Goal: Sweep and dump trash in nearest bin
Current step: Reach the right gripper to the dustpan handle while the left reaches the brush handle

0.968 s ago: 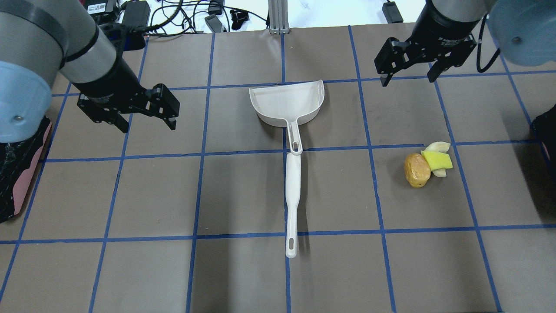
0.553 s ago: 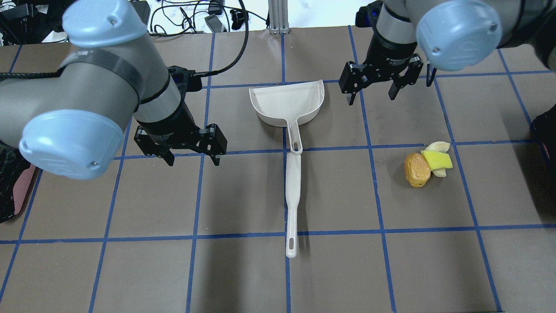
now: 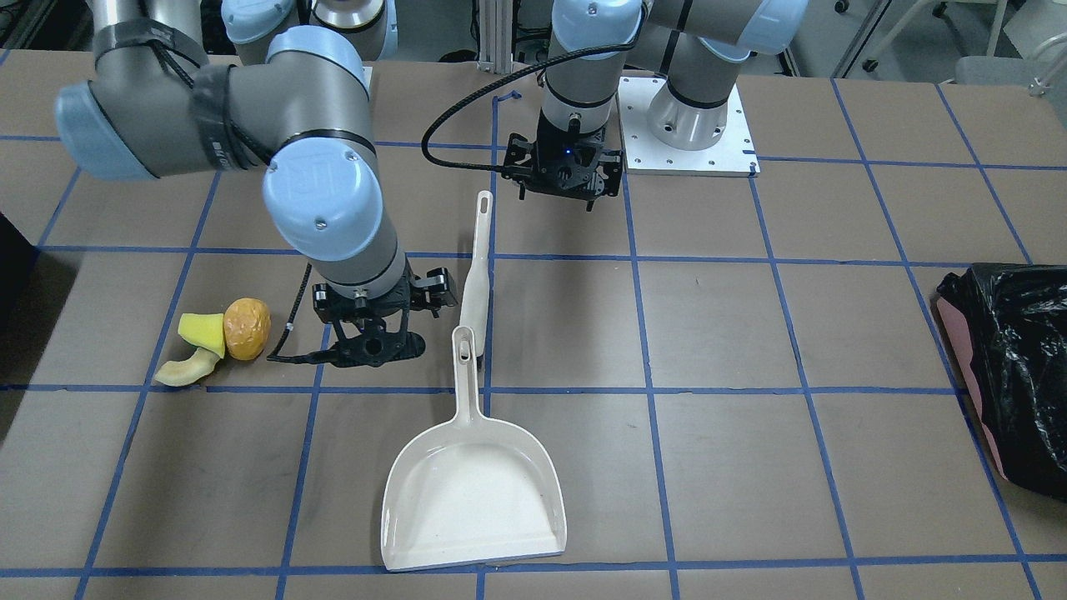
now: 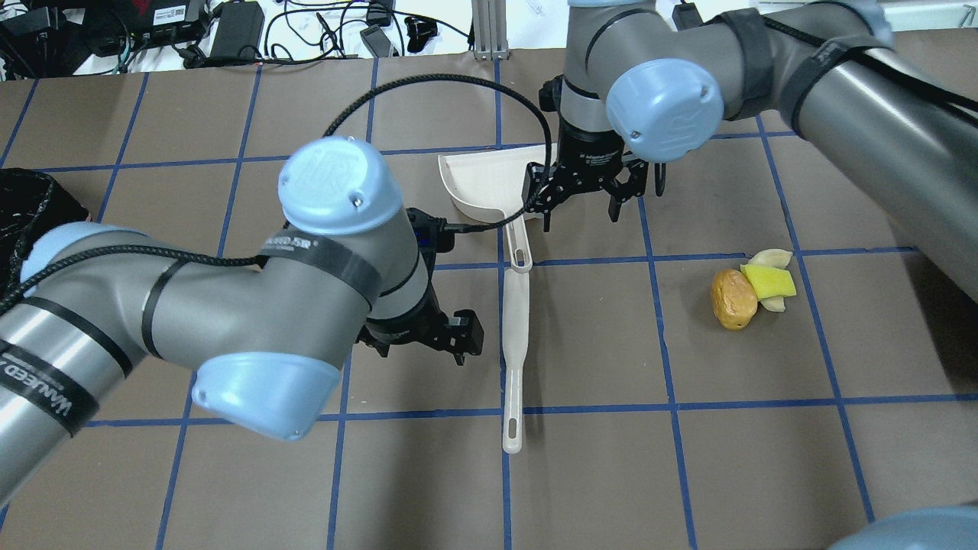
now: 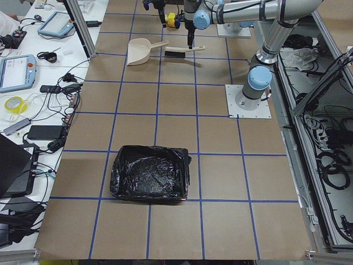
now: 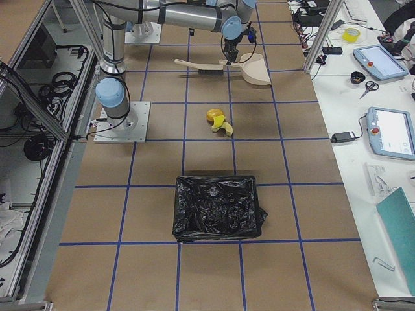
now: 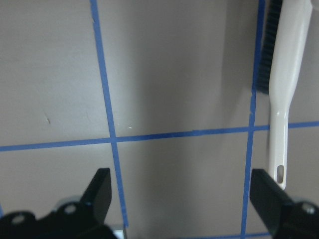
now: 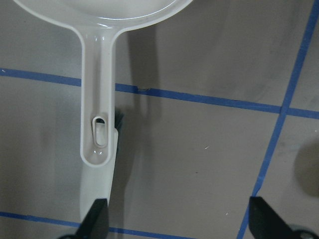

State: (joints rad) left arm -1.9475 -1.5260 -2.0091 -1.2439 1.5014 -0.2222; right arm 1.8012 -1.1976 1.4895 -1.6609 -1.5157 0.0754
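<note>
Trash (image 4: 756,286) lies apart from right end effector (image 4: 580,219) and left end effector (image 7: 182,191), both spread wide.

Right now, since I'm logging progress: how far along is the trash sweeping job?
Nothing is done yet. The trash lies piled on the table. In hand: the left gripper hangs open beside the brush, the right gripper open beside the dustpan handle; neither grips. Left: grasping, sweeping, dumping.

Bright even light, soft shadows, sharp
</note>
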